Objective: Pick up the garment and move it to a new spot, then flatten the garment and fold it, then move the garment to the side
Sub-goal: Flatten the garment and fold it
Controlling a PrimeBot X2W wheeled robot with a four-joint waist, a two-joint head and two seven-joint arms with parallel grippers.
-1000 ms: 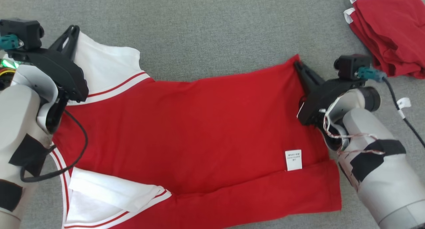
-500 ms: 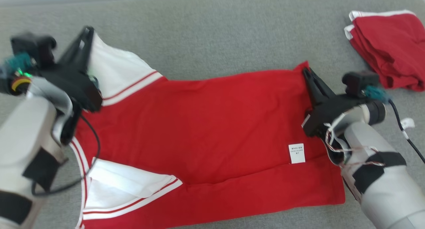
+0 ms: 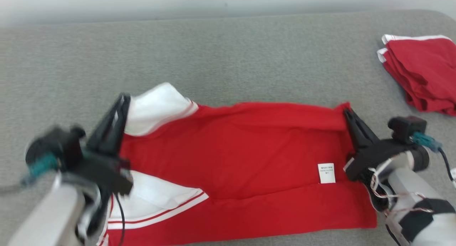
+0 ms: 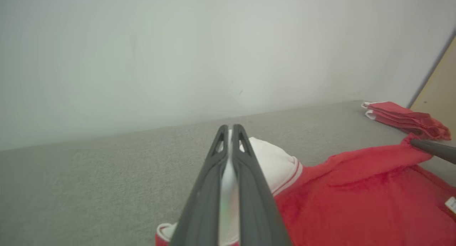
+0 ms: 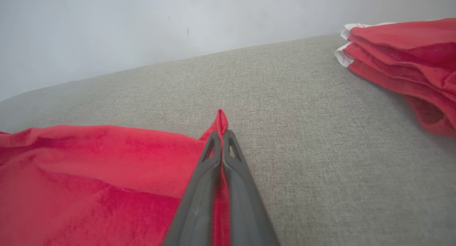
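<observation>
- Grip at left: my left gripper has its fingers pressed together on the white sleeve at the garment's far left corner.
- Red garment lies stretched across the grey cushion between my two arms. A fold runs along its near edge, and a white label shows towards the right end.
- My right gripper is clamped on the far right corner of the red cloth.
- A folded red pile lies well apart at far right.
</observation>
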